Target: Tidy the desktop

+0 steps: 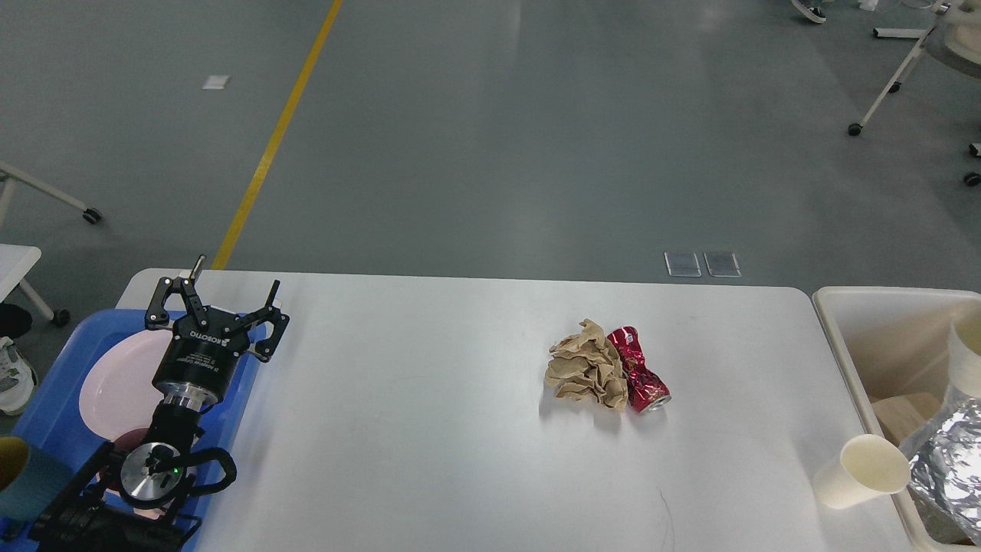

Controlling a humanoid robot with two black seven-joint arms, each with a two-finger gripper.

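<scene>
Desktop (429,429): white rectangular tabletop with rounded corners, filling the lower half of the frame from lower left to lower right. Items on it: one crumpled brown paper wad (586,374), right of centre; one crushed red drink can (640,371), lying on its side and touching the wad's right edge; one cream paper cup (860,471), standing upright at the lower right, mouth up, just beside the bin wall. Cream rectangular bin (835,337), right edge of frame, off the table's end: holds crumpled silver foil (946,452), a tan flat piece, perhaps card, partly hidden; the cream paper cup (966,345) cut by the frame edge is still held above the bin by the right gripper. Blue plastic tray (46,391), lower left: holds a pink plate (115,383); a darker cup shows at the frame's bottom left corner, too cropped to name further. Left gripper (218,307): poised over the tray's upper right part, at the seam of tray and desktop; fingers spread apart, nothing between them. Right gripper: not in the frame, but still holding the cream cup above the bin. Step in hand, as judged: rubbish is being cleared to the bin, with three pieces left on the table. Next move, as judged: the right gripper lowers the cup it already holds into the bin. Wad and can touch, so they need separate grasps.
</scene>
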